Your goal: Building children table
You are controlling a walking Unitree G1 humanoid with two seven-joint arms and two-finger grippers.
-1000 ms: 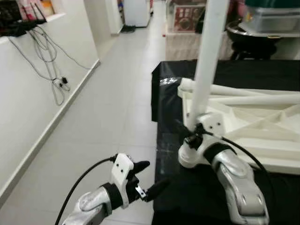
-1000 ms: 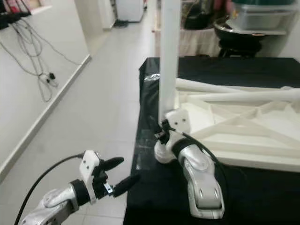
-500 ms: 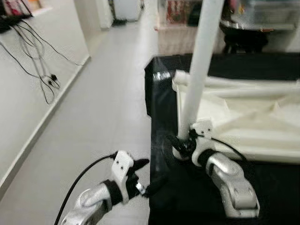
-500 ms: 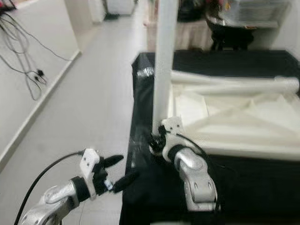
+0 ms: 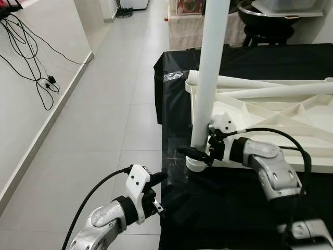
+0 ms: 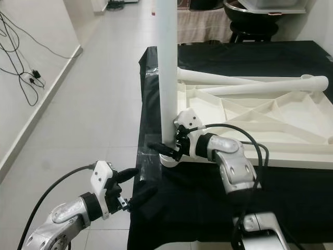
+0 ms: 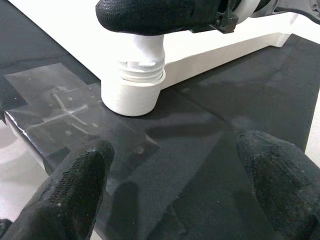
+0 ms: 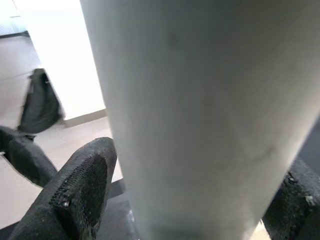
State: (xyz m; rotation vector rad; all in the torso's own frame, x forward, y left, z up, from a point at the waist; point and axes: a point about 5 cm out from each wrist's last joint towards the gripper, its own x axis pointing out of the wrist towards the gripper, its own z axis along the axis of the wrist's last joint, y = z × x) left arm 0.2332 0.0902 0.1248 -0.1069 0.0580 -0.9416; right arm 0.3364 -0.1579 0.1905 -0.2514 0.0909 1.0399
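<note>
The white table leg [image 5: 210, 78] stood upright in the corner socket [image 7: 133, 87] of the upturned white tabletop [image 6: 260, 122], which lay on the black-covered counter [image 6: 291, 62], and the socket sat close to the counter's left edge. The right tool [image 6: 167, 149] clasped the leg just above the socket, one black finger on each side of it, as the right wrist view showed with a finger [image 8: 75, 190] pressed against the pale tube. The left tool [image 6: 131, 189] hung low over that edge, its fingers spread and holding nothing. Two more legs [image 6: 244, 83] lay loose across the far edge of the tabletop, behind the socket. The main risk, as I judged it, was a cross-seated leg: the grip was very low on a tall tube, so any sideways push could tilt the top and jam the leg in the socket. A hard turn could also drag the tabletop toward the edge, since nothing braced it. The clear tape [image 7: 60, 107] beside the socket looked slick, which would help such a slide.
</note>
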